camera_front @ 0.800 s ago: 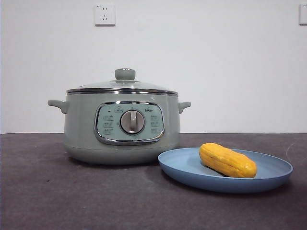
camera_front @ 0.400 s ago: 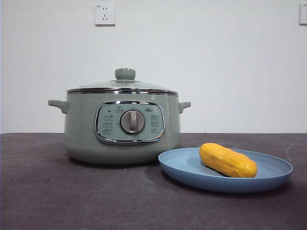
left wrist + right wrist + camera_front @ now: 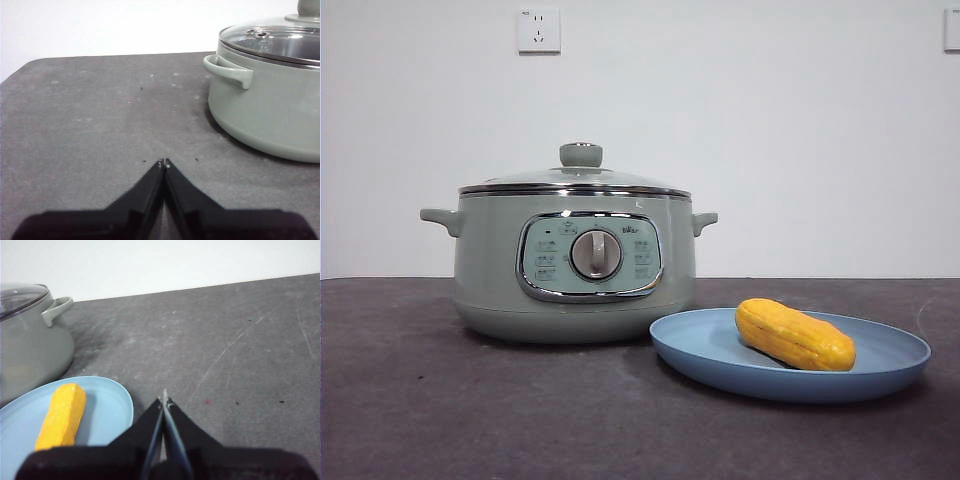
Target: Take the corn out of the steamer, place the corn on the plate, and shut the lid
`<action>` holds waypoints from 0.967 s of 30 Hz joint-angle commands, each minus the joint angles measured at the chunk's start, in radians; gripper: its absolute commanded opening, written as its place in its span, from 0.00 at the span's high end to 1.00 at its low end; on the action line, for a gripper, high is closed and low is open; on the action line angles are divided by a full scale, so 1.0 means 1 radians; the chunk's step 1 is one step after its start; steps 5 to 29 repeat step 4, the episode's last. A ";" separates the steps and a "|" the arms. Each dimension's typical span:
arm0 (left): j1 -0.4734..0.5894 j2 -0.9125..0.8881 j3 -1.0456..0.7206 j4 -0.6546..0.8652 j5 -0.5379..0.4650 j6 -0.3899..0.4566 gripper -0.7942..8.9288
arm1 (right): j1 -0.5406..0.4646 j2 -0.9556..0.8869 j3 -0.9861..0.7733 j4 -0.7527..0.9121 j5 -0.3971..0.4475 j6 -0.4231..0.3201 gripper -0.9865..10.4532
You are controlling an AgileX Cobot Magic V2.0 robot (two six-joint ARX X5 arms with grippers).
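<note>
The sage-green steamer stands on the dark table with the glass lid seated on it. The corn lies on the light-blue plate to its right. Neither arm shows in the front view. In the left wrist view my left gripper is shut and empty over bare table, apart from the steamer and lid. In the right wrist view my right gripper is shut and empty just beside the plate, with the corn and steamer beyond.
A white wall with a socket stands behind the table. Dark table surface lies in front of and to the left of the steamer.
</note>
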 commanded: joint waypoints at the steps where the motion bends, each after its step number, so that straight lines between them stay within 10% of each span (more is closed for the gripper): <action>1: 0.003 -0.002 -0.014 0.003 0.000 -0.006 0.92 | 0.000 -0.003 -0.010 -0.010 0.003 0.010 0.91; 29: 0.003 -0.002 -0.014 0.003 0.000 -0.006 0.92 | 0.000 -0.003 -0.010 -0.010 0.003 0.010 0.91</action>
